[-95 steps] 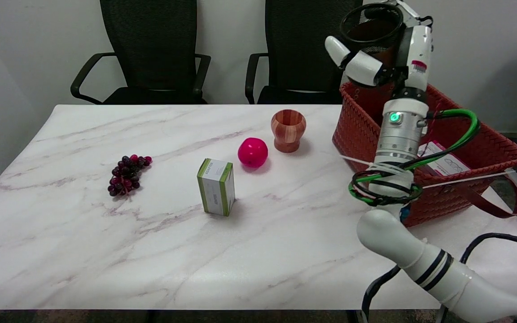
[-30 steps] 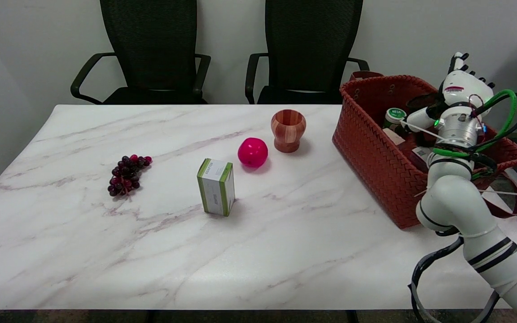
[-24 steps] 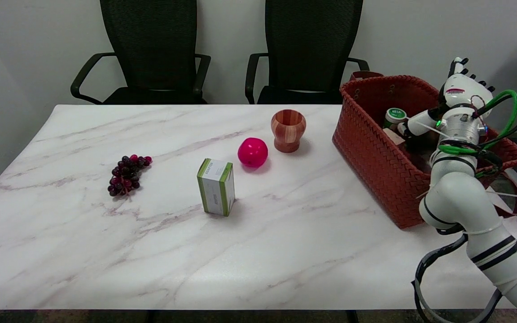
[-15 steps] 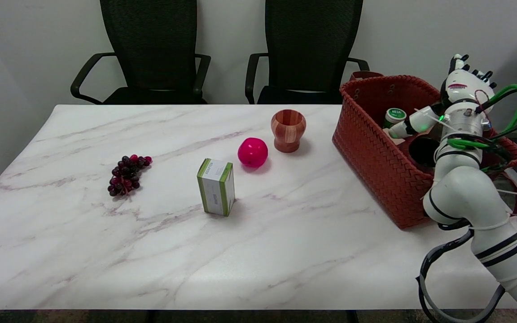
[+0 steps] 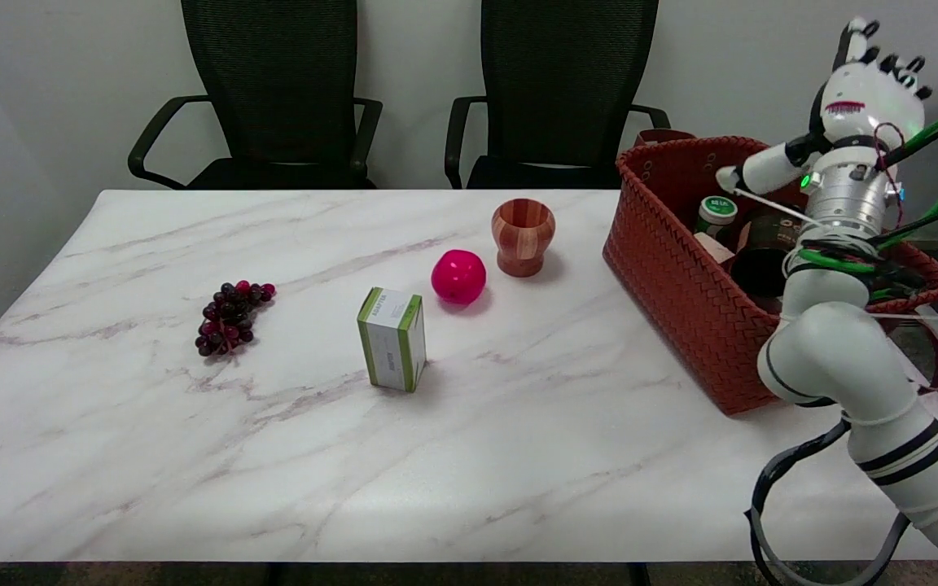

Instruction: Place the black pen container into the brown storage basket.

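Now the right hand point(image 5: 866, 89) sits above the far side of the brown storage basket point(image 5: 672, 268), back facing the camera, fingers spread and pointing up, thumb stretched out to the picture's left; it holds nothing. Right arm rises from the lower right corner, wrist wrapped in green and black cables, crossing in front of the basket's near right rim. Black pen container point(image 5: 762, 256) lies inside the basket, below the hand and apart from it, tilted with its dark open mouth turned toward the camera; its right part is hidden behind the arm. Just beside it, toward the basket's far left, a small jar with a green-and-white lid point(image 5: 716, 210) stands among other contents too obscured to identify. Basket rests on the right end of the white marbled surface point(image 5: 273, 456). Well apart to the left: wooden cup point(image 5: 523, 236), upright; pink ball point(image 5: 458, 277) near it; green-and-white box point(image 5: 392, 338), standing on end; bunch of dark grapes point(image 5: 231, 316) furthest left. Two black chairs point(image 5: 273, 89) stand behind the surface.
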Tool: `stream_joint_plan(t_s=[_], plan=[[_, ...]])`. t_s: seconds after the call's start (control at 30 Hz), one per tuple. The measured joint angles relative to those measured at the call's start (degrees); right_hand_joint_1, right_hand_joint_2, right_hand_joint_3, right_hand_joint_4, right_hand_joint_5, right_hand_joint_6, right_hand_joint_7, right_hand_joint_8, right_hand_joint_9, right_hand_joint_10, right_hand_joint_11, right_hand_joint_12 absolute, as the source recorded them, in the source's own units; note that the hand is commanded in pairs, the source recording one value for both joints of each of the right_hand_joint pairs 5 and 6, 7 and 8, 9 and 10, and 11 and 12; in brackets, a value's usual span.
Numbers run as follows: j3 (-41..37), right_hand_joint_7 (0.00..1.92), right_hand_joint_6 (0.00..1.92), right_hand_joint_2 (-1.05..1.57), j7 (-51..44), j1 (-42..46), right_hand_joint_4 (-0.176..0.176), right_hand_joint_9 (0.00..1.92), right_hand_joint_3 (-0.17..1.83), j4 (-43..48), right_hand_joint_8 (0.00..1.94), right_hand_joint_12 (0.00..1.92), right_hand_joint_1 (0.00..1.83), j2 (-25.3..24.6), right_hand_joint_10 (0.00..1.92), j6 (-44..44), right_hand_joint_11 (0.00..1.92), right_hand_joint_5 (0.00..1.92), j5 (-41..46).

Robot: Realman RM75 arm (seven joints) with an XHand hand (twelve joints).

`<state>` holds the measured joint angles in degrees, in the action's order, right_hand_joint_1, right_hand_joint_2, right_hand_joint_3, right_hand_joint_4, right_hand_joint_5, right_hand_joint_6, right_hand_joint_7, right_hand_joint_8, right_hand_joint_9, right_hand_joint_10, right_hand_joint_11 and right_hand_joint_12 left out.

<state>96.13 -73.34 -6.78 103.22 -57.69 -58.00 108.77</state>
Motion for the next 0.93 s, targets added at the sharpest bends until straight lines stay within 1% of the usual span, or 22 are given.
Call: stream_joint_plan(t_s=[0.13, 0.2, 0.3, 0.5, 0.7, 0.93], plan=[[4.71, 0.41, 0.06, 0.11, 3.67, -1.22, 0.0, 0.41, 0.75, 0.9, 0.41, 0.26, 1.2, -0.56, 0.41, -3.39, 0.26, 0.06, -8.61], [7.66, 0.44, 0.07, 0.16, 5.41, -1.95, 0.0, 0.43, 0.75, 1.21, 0.44, 0.28, 1.19, -1.25, 0.43, -5.31, 0.28, 0.07, -12.93], [12.41, 0.5, 0.07, 0.3, 8.1, -2.9, 0.0, 0.45, 0.72, 1.58, 0.5, 0.3, 1.17, -2.95, 0.45, -8.22, 0.3, 0.07, -19.63], [20.87, 0.53, 0.07, 0.36, 12.95, -3.52, 0.0, 0.46, 0.72, 1.69, 0.53, 0.33, 1.17, -7.67, 0.46, -12.83, 0.33, 0.07, -32.55], [27.45, 0.54, 0.07, 0.38, 18.01, -1.99, 0.0, 0.47, 0.74, 0.21, 0.54, 0.33, 1.18, -12.56, 0.47, -15.79, 0.33, 0.07, -42.96], [33.3, 0.57, 0.07, 0.42, 22.9, 1.11, 0.0, 0.48, 0.73, -1.97, 0.57, 0.32, 1.18, -17.38, 0.48, -17.92, 0.32, 0.07, -50.45]])
